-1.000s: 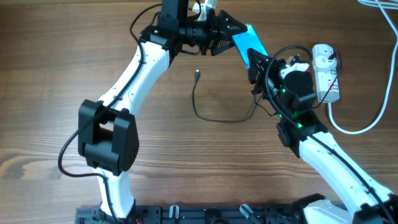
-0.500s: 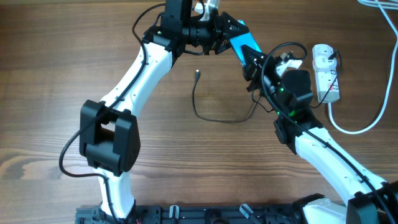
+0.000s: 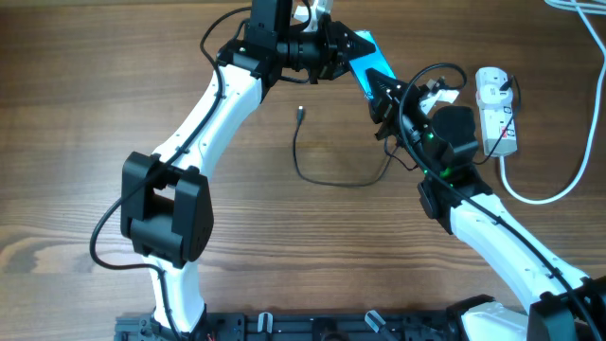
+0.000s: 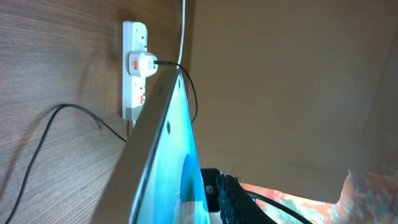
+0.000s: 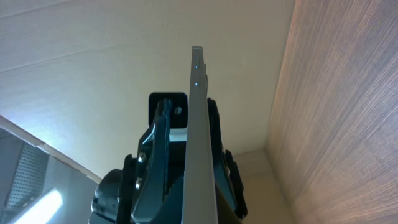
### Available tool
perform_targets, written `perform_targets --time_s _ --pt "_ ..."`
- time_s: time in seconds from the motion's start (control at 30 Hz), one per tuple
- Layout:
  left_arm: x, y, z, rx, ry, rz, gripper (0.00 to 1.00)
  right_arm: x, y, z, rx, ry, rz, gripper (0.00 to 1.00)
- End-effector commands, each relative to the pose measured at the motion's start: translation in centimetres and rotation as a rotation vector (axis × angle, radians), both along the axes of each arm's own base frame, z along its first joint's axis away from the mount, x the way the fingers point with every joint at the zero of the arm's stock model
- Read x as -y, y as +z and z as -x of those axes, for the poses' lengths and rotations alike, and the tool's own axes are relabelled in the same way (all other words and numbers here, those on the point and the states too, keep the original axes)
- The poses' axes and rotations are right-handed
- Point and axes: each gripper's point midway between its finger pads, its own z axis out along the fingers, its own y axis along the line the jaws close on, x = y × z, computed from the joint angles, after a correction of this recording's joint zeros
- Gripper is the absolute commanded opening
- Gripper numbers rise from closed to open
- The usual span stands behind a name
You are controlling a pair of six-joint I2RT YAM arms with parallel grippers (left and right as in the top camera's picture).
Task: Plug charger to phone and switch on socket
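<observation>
A small flat phone with a turquoise screen hangs tilted above the brown wooden surface, held at its lower end by one of two white-and-black robot arms. The left gripper is closing its fingers around the phone's upper end. The right wrist view shows black fingers on either face of the edge-on handset. The right gripper has its fingers closed on the phone's lower end, as seen from overhead.

The long thin black charger cable lies loose on the surface below the phone, touched by neither arm. Its small connector tip points up toward the left arm, well apart from the handset.

The white elongated power strip sits at the right of the surface, just beyond the right arm. A white plug adapter is seated in it, and a thick white cord loops away toward the edge. In the left wrist view the strip appears past the phone's rim, showing red marks. The switch position cannot be made out.
</observation>
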Motion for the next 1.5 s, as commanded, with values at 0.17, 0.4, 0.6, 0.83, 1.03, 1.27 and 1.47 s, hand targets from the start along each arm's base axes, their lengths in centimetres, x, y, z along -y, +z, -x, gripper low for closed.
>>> perform_targets --time_s 0.17,0.4,0.6,0.83,1.03,1.27,1.47 --pt "0.1 1.7 -0.2 0.045 0.021 0.006 0.15 -1.8 0.8 1.0 0.020 0.108 -0.008 0.04" --pt "0.0 1.7 -0.2 0.045 0.022 0.005 0.04 -1.8 0.8 1.0 0.020 0.108 -0.008 0.04" --pt "-1.1 0.8 -1.1 0.023 0.070 -0.030 0.04 -1.8 0.5 1.0 0.013 0.108 0.008 0.37" --pt "-6.3 -2.6 -3.2 0.012 0.180 -0.178 0.04 -1.4 -2.6 1.2 -0.066 0.099 0.114 0.57" --pt "-15.7 -7.6 -4.5 -0.025 0.312 -0.452 0.04 -1.0 -7.5 2.6 -0.021 0.212 0.535 0.70" --pt "-23.9 -8.6 -3.3 0.011 0.262 -0.513 0.04 -2.5 -11.7 7.4 0.117 0.590 0.861 0.70" --pt "-28.6 -2.2 -2.7 0.130 0.338 -0.399 0.04 -2.9 -9.7 7.2 0.170 0.667 0.951 0.57"
